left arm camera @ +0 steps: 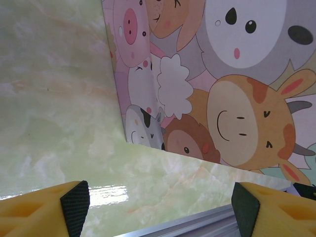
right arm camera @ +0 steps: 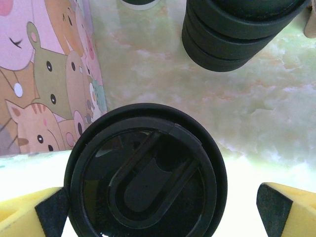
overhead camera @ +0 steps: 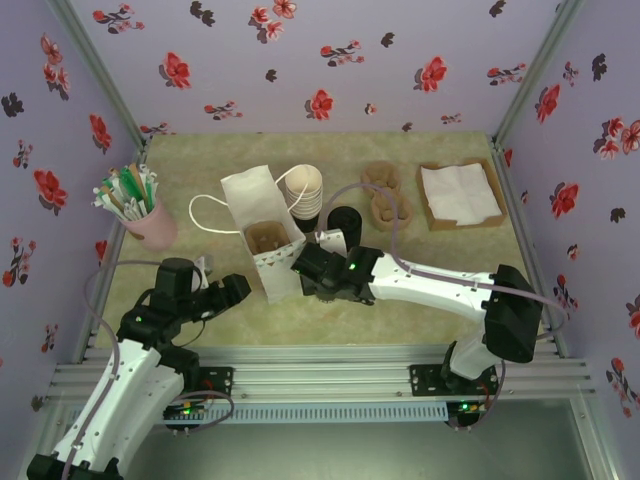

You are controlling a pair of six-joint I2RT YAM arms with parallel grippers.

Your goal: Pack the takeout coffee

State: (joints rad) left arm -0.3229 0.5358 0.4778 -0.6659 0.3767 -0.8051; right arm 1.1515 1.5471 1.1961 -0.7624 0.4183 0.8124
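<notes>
Right wrist: our right fingers (right arm camera: pixel 48 213) straddle the coffee (right arm camera: pixel 145 180), wide open to grab; left fingers (left arm camera: pixel 75 203) open, facing the bag (left arm camera: pixel 222 98).

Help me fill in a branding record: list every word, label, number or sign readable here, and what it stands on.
No text can be read anywhere.
On the paper bag: cartoon animals only, no words.
On the takeout coffee lid: plain black, no lettering discernible.
On the stack of lids, stack of cups and napkins: no print visible.
</notes>
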